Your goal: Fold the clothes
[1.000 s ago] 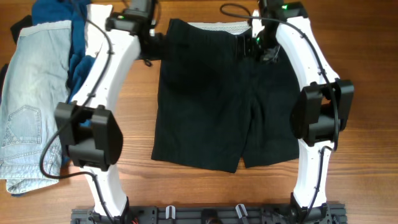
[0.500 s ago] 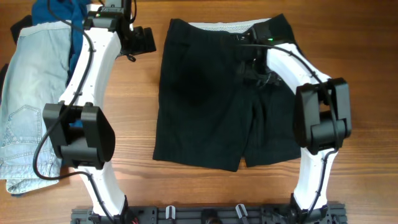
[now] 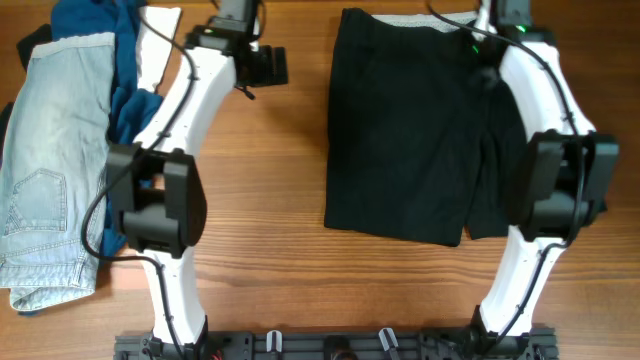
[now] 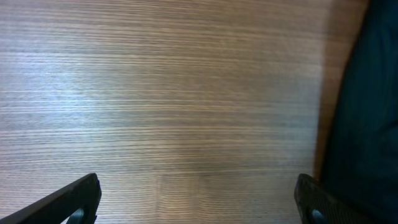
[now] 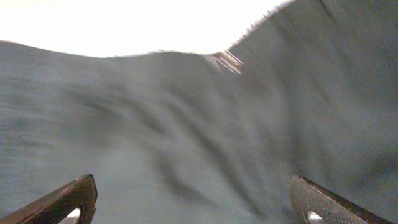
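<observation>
The large black garment (image 3: 400,130), a pair of shorts, lies flat at the table's centre right with its pale grey waistband lining (image 3: 400,17) at the far edge. My right gripper (image 3: 484,72) is open just over its upper right part. The right wrist view shows blurred black cloth (image 5: 186,124) between the spread jaws (image 5: 199,205), with a bright area across the top. My left gripper (image 3: 272,66) is open and empty over bare wood, left of the garment. In the left wrist view its jaws (image 4: 196,199) frame wood, with the black garment (image 4: 373,112) at the right edge.
Faded light-blue jeans (image 3: 50,160) lie along the table's left side. A dark-blue piece (image 3: 100,25) and a white piece (image 3: 158,40) are heaped at the far left. Bare wood (image 3: 260,200) lies between the jeans and the black garment.
The black garment has slid to the right across the table. Both arms have swung right with it, and the right gripper has moved up towards the waistband.
</observation>
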{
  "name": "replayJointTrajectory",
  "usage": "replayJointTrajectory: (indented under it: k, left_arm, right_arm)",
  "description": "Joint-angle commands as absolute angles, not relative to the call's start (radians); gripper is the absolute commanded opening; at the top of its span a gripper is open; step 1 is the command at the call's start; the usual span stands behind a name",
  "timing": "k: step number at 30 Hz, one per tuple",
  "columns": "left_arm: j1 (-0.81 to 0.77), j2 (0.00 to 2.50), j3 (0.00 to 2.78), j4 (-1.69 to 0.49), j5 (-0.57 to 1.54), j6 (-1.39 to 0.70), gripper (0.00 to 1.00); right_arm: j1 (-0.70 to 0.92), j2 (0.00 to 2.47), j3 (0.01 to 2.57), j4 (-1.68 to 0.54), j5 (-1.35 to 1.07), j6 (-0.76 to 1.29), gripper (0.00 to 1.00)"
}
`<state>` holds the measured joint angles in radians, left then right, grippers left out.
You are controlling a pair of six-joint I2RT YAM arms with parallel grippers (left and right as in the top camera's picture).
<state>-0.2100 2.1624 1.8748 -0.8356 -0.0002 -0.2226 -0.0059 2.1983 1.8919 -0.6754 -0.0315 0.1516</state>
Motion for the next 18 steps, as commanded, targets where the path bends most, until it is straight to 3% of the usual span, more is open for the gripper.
replayJointTrajectory:
  k: [1,10,18]
  left_arm:
    - [-0.116,2.163,1.878,-0.833,0.091,-0.241,1.00]
    - [0.144,2.163,1.878,-0.858,0.141,-0.199,1.00]
    - [0.177,2.163,1.878,-0.873,0.136,-0.133,1.00]
  right_arm:
    - [0.132,2.157,1.934,-0.592,-0.067,0.138,0.99]
    - [0.367,2.373,1.934,-0.572,-0.105,0.133,1.00]
    - [0.400,2.452,1.929,-0.803,-0.305,0.072,0.95]
